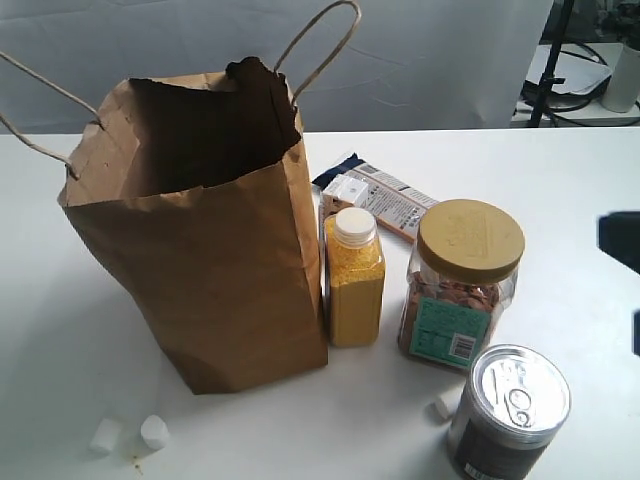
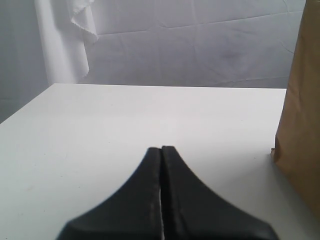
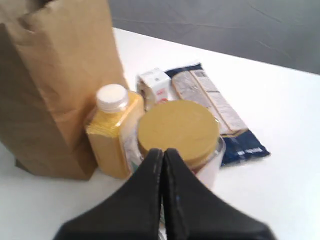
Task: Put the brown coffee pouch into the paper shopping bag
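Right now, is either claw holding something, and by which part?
Nothing is held. The left claw and the right claw are both shut, with nothing between their fingers.

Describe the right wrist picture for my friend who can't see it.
A shut black gripper points toward a tan-lidded jar on a white table. Next to the jar stand a yellow bottle with a white cap and a brown paper bag; a white carton and a flat packet lie beyond.
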`<state>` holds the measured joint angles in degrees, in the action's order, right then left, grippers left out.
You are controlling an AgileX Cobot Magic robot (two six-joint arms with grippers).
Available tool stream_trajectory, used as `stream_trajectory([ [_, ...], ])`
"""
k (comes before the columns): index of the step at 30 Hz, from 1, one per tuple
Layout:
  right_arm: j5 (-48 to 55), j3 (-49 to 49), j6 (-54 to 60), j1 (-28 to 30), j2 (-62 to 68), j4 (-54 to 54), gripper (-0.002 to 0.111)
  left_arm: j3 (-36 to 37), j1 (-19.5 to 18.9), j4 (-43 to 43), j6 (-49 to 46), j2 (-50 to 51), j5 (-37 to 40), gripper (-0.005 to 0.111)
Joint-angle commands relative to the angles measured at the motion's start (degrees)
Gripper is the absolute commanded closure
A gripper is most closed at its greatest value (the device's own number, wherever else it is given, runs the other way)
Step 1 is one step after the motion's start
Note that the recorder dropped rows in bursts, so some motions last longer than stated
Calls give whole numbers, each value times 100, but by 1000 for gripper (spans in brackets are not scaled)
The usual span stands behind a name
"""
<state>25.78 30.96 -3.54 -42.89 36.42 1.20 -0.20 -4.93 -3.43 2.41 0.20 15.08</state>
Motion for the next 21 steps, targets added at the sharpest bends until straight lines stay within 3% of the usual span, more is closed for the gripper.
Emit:
stream_trajectory([
  [1,-91,-624,-293,800,-781,-85,108,20,-21,-23,20,-20,-23,107],
  [12,-974,-2072,-385,2156,-2299,-25,108,20,-21,-23,20,-20,-23,107],
  [21,-1592,-2971,224,2232,-3169,-83,108,20,-21,-23,20,-20,-23,107],
])
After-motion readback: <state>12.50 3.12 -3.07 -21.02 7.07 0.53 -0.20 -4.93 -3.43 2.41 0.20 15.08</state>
